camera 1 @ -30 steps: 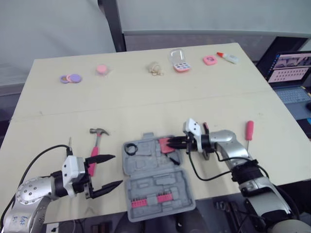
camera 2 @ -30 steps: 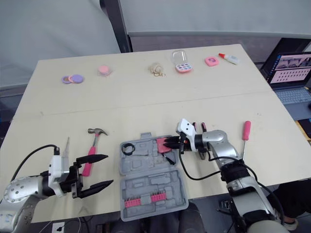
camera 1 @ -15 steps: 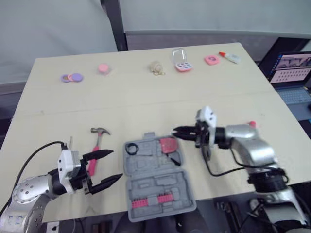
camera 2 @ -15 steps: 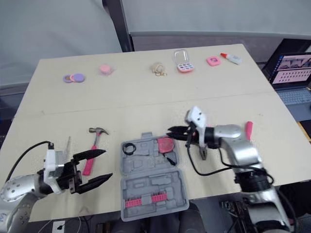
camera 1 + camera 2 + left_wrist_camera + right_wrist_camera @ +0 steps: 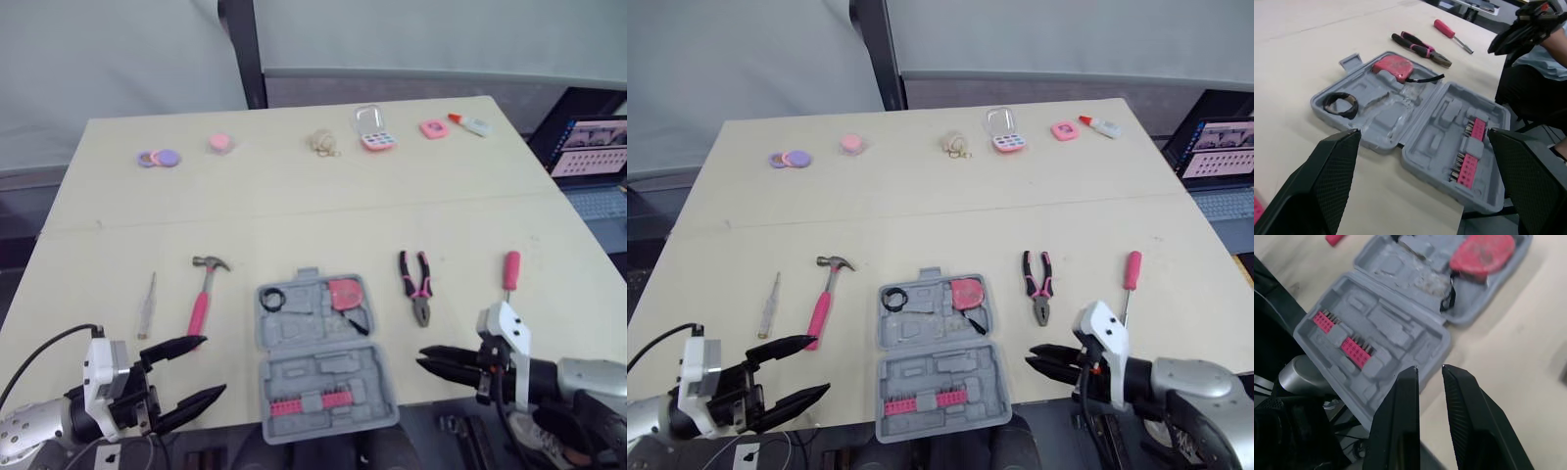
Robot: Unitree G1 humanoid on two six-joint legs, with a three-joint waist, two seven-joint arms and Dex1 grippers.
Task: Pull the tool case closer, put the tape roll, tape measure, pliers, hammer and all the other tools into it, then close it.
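The grey tool case [image 5: 323,377] lies open at the table's front edge, its near half holding a pink bit row [image 5: 309,403]. In its far half sit the black tape roll [image 5: 271,299] and the pink tape measure [image 5: 343,292]. On the table lie the pink-handled hammer [image 5: 204,292] left of the case, the pliers [image 5: 417,287] and a pink screwdriver [image 5: 508,274] to its right, and a thin screwdriver [image 5: 147,304] at far left. My left gripper [image 5: 212,365] hangs wide open near the front-left edge. My right gripper [image 5: 423,358] hovers right of the case, fingers narrowly parted and empty.
Small items line the table's far edge: purple discs [image 5: 157,158], a pink puck [image 5: 220,143], rings [image 5: 325,143], a pink palette [image 5: 375,137], a glue bottle [image 5: 472,123]. A laptop [image 5: 588,162] stands off the right side. The case's near half overhangs the front edge.
My right gripper drew back to the front-right edge, uncovering the pliers. The left gripper pulled back slightly. The camera shifted.
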